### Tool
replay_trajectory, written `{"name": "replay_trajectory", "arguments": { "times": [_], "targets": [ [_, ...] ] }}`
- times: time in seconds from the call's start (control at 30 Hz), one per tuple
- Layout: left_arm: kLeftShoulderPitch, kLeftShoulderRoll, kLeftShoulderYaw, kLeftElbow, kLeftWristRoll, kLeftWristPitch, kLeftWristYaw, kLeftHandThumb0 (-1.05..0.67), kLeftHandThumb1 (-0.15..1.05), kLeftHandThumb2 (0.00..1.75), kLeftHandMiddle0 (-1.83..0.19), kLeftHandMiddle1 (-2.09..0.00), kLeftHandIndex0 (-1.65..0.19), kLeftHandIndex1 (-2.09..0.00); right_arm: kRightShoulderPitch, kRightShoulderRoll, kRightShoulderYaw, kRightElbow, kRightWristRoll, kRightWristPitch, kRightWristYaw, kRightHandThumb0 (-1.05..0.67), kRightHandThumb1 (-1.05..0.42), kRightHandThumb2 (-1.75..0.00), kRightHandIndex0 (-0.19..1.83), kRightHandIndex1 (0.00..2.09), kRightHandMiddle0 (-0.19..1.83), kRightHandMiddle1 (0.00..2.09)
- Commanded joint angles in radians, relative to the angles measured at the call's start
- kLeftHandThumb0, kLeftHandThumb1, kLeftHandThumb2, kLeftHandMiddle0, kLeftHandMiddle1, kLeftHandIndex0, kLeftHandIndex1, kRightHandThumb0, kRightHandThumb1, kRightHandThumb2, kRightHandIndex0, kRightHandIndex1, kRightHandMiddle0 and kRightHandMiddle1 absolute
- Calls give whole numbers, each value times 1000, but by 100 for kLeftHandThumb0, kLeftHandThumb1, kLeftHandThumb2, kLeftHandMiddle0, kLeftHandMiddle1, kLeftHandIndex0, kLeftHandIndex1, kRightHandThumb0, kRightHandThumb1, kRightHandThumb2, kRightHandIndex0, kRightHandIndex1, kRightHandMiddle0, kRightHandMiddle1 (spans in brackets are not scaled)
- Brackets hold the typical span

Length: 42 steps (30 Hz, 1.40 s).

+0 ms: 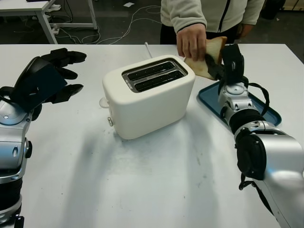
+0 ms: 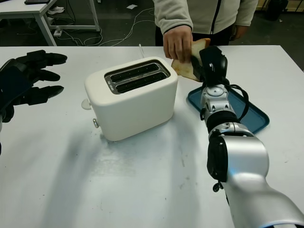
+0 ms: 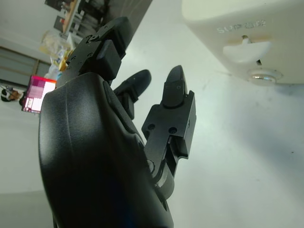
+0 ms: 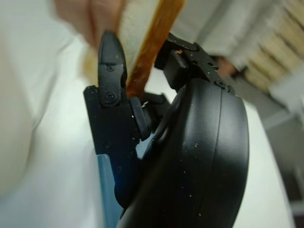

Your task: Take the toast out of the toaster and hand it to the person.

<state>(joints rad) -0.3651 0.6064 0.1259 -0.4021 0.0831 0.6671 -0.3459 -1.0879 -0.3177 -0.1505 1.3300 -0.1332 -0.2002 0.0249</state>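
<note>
My right hand (image 1: pixel 220 61) is raised behind the right end of the white toaster (image 1: pixel 147 95), over the far end of a blue tray. It is shut on a slice of toast (image 1: pixel 214 46), which sits upright between its fingers (image 4: pixel 110 61), crust edge toward the wrist camera (image 4: pixel 154 42). A person's hand (image 1: pixel 191 40) grips the same toast from the far left side. Both toaster slots (image 1: pixel 153 75) look dark and empty. My left hand (image 1: pixel 57 76) hovers open above the table to the left of the toaster (image 3: pixel 247 28).
The blue tray (image 1: pixel 209 99) lies on the white table right of the toaster, under my right forearm. The person in a light jacket (image 2: pixel 204 14) stands at the far edge. Cables lie on the floor behind.
</note>
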Motion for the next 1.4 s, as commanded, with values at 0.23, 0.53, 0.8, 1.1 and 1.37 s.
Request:
{"name": "replay_trajectory", "arguments": {
  "times": [0.23,0.53,0.8,1.1,1.37],
  "targets": [
    [24,-19,16,-32,-5,-22,15,8,92,32,-16,-102,-38,-34,74,-77,75,-62,-36,-107,77,-96,-85,-1,7,2,7,0],
    [158,-223,91,-123,-26,-165,173,-8,92,42,-6,-112,-30,-35,433,-45,-12,-457,144,-295,133,-83,-88,-1,7,3,7,2],
    [274,-256,76,-354,-59,12,151,-9,92,40,0,-95,-18,-30,881,186,0,-1065,279,-251,64,-57,-90,-1,37,13,39,10],
    [388,-314,50,-425,-40,5,187,-18,92,39,0,-85,-16,-27,1092,231,70,-1374,287,-66,88,-57,-91,0,40,10,43,7],
    [432,-339,-33,-440,51,52,261,-28,92,35,-2,-80,-19,-24,1208,245,113,-1531,236,138,38,-57,-92,-5,44,10,45,5]
  ]
}}
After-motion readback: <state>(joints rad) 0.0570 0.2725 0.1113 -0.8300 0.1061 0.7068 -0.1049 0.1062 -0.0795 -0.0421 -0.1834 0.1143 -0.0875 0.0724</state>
